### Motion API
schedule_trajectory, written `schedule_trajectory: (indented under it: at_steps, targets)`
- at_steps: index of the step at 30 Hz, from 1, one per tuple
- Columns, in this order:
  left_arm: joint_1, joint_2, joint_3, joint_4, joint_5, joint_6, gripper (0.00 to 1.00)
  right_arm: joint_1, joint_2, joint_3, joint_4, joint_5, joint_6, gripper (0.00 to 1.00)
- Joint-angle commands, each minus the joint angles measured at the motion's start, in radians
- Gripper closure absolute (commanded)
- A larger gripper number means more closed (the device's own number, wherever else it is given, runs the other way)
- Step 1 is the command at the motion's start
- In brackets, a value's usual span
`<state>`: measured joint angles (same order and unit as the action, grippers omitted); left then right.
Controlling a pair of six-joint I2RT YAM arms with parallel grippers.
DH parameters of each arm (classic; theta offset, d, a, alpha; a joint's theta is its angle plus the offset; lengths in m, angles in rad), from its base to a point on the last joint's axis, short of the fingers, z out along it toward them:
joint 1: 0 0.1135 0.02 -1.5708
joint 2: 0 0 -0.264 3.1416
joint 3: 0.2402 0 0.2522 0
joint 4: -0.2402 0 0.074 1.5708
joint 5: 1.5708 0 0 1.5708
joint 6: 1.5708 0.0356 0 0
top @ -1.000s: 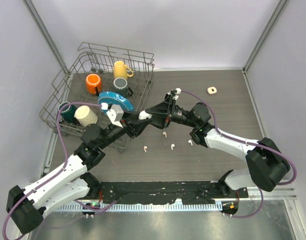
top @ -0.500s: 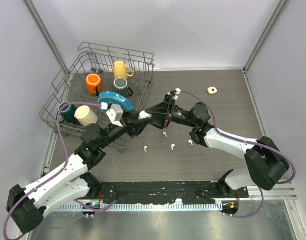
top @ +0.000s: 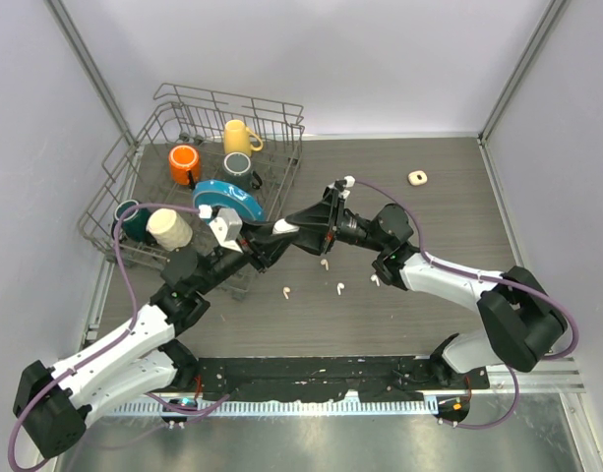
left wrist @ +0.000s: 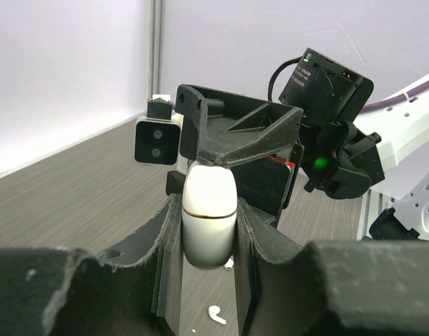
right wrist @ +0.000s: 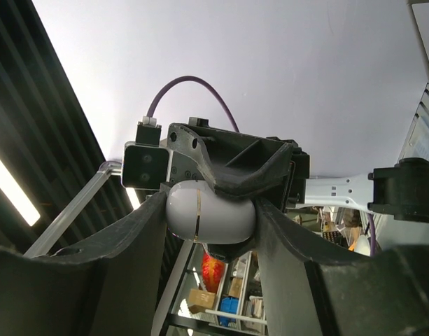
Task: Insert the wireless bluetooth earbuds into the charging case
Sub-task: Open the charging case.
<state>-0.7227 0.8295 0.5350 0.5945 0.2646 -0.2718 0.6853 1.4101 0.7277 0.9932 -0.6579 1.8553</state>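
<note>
The wire dish rack [top: 163, 128] fills the back left corner of the counter [top: 429, 226]. It holds mugs [top: 185, 162], and its near right corner stands just beside the left arm. That side is tight. The middle, the right half and the back right of the counter lie open. Only a small beige piece [top: 416, 178] sits there, near the back edge and well apart from everything else.

The left fingers [top: 262, 246] reach up and to the right from the rack corner. They are closed on the charging case [top: 284, 227], one finger pressed to each broad side. In the left wrist view the charging case [left wrist: 208, 213] stands with its long axis upright between those fingers [left wrist: 164, 241]. Its seam is a thin level line near the middle.

The right fingers [top: 309, 218] come in from the other side, tip to tip with the left, and are also closed on the charging case. In the right wrist view it [right wrist: 209, 208] lies crosswise, touching both fingers [right wrist: 141, 245], with the seam upright. The charging case hangs clear of the counter.

Four earbuds [top: 286, 292] lie loose on the counter. They form a ragged row just nearer than the joined fingers, apart from one another. Their stems point roughly toward the near edge. One earbud [left wrist: 215, 313] shows below the case in the left wrist view.
</note>
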Motion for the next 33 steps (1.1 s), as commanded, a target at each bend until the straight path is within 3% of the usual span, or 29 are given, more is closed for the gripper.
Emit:
schedule_trajectory:
  at_steps: [1, 3, 4, 9, 12, 13, 16, 22, 27, 33]
  targets:
    - [-0.003, -0.001, -0.024, 0.082, 0.005, -0.029, 1.0, 0.003, 0.0, -0.005, 0.134, -0.017, -0.027, 0.42]
    - [-0.003, -0.007, -0.035, 0.1, 0.013, -0.043, 1.0, 0.003, -0.011, -0.007, 0.127, -0.02, -0.053, 0.39]
    - [-0.001, -0.012, -0.05, 0.108, 0.013, -0.047, 1.0, -0.001, -0.016, -0.004, 0.096, -0.025, -0.095, 0.3]
    - [-0.001, -0.072, -0.102, 0.143, 0.019, -0.044, 1.0, -0.02, -0.117, 0.015, -0.16, -0.023, -0.316, 0.26]
    - [0.0, -0.11, -0.128, 0.143, 0.038, -0.026, 1.0, -0.021, -0.183, 0.086, -0.521, 0.039, -0.616, 0.25]
    - [0.0, -0.121, -0.139, 0.142, 0.038, -0.024, 1.0, -0.021, -0.224, 0.111, -0.729, 0.076, -0.692, 0.25]
    - [0.0, -0.153, -0.167, 0.165, 0.047, -0.012, 1.0, -0.021, -0.292, 0.18, -1.009, 0.22, -0.93, 0.25]
    - [0.0, -0.17, -0.247, 0.307, 0.041, -0.026, 1.0, -0.017, -0.359, 0.219, -1.136, 0.255, -1.175, 0.25]
    - [-0.001, -0.152, -0.286, 0.399, 0.025, -0.043, 1.0, 0.023, -0.35, 0.277, -1.182, 0.201, -1.262, 0.25]
    - [-0.001, -0.109, -0.277, 0.441, 0.056, -0.055, 1.0, 0.115, -0.317, 0.331, -1.222, 0.273, -1.323, 0.25]
